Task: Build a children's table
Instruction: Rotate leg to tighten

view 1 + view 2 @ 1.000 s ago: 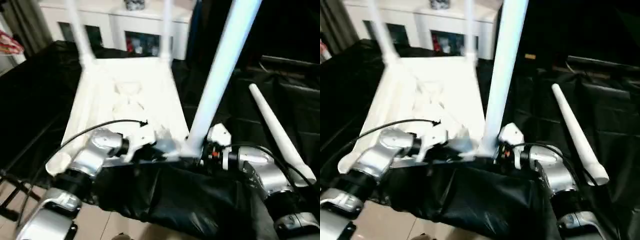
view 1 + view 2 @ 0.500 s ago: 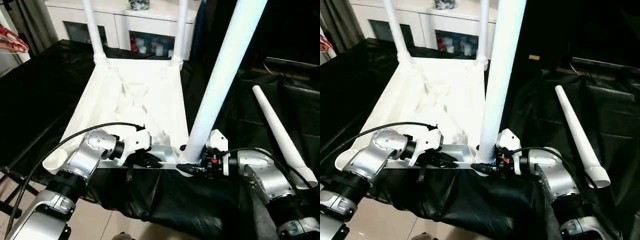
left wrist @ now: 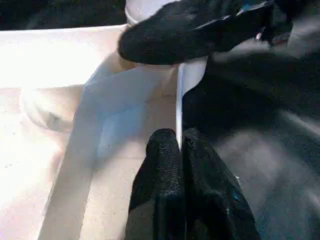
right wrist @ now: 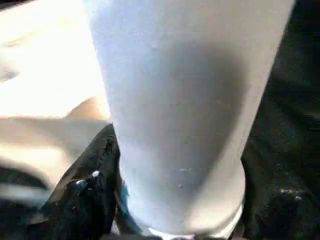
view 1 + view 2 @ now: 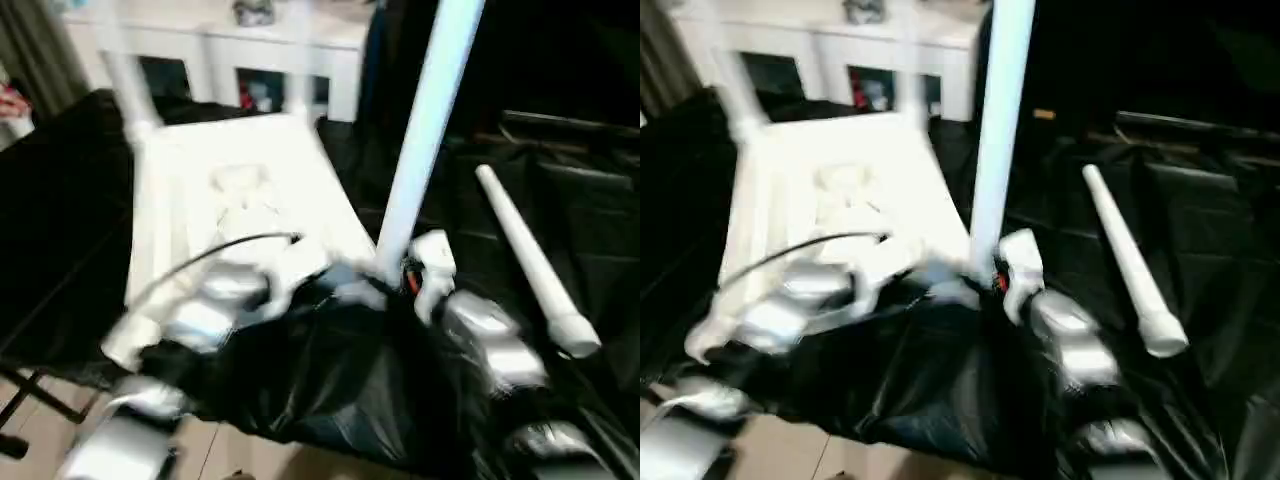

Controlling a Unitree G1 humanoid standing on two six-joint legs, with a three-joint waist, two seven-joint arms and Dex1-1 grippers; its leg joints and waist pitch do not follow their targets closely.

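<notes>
The children's table top lies upside down on the black cloth, with two legs standing in its far corners. A third leg stands upright at the near right corner. My right gripper is shut around that leg's base, and one black finger presses its side. My left gripper is shut on the top's thin near rim, just beside that corner. The right gripper's finger shows just beyond it. A fourth leg lies loose on the cloth to the right.
A white cabinet with glass doors stands behind the table top. Black cloth covers the work surface and bunches up in front of my forearms. Bare floor shows at the lower left.
The whole picture has swung and blurred, so the camera moved. Both grippers keep their hold at the near right corner, and the upright leg stands a little straighter.
</notes>
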